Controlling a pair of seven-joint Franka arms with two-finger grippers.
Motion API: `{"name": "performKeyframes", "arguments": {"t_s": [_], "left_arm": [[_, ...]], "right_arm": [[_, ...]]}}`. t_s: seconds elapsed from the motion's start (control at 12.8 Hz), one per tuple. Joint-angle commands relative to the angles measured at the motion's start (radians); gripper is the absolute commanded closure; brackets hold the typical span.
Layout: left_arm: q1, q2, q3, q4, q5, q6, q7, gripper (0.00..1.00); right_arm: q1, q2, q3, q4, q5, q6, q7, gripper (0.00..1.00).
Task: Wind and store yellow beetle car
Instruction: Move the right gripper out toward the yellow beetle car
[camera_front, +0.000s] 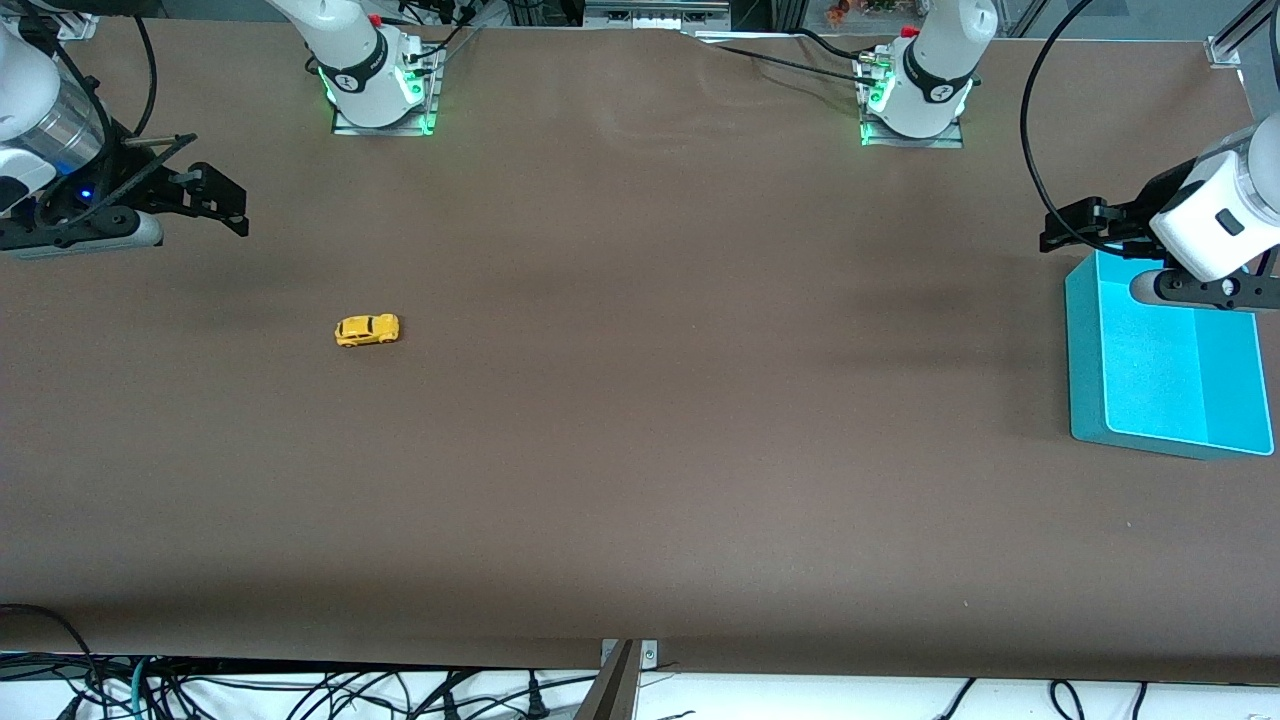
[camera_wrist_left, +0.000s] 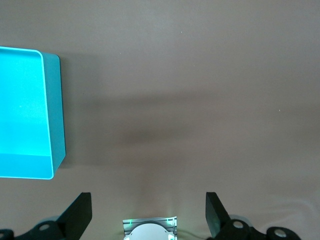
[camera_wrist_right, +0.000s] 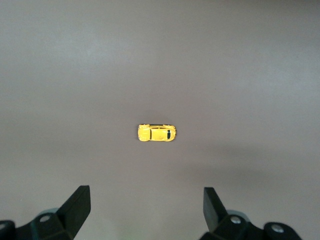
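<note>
The yellow beetle car (camera_front: 367, 329) stands on its wheels on the brown table, toward the right arm's end; it also shows in the right wrist view (camera_wrist_right: 157, 133). My right gripper (camera_front: 222, 205) hangs open and empty in the air over the table at that end, well apart from the car; its fingertips (camera_wrist_right: 80, 200) frame bare table. My left gripper (camera_front: 1065, 228) hangs open and empty over the table beside the turquoise bin (camera_front: 1160, 360), which also shows in the left wrist view (camera_wrist_left: 50, 125). The bin looks empty.
The two arm bases (camera_front: 378, 85) (camera_front: 915, 95) stand along the farther table edge. The left arm's base also shows in the left wrist view (camera_wrist_left: 150, 230). Cables hang below the nearer table edge.
</note>
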Motion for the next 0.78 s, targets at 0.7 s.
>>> {"name": "performKeyframes", "arguments": {"t_s": [0.7], "left_arm": [[-0.005,0.004,0.001,0.013,0.006,0.000,-0.003,0.00]], "right_arm": [[0.003,-0.039,0.004,-0.031,-0.016,-0.013,0.017,0.00]]}}
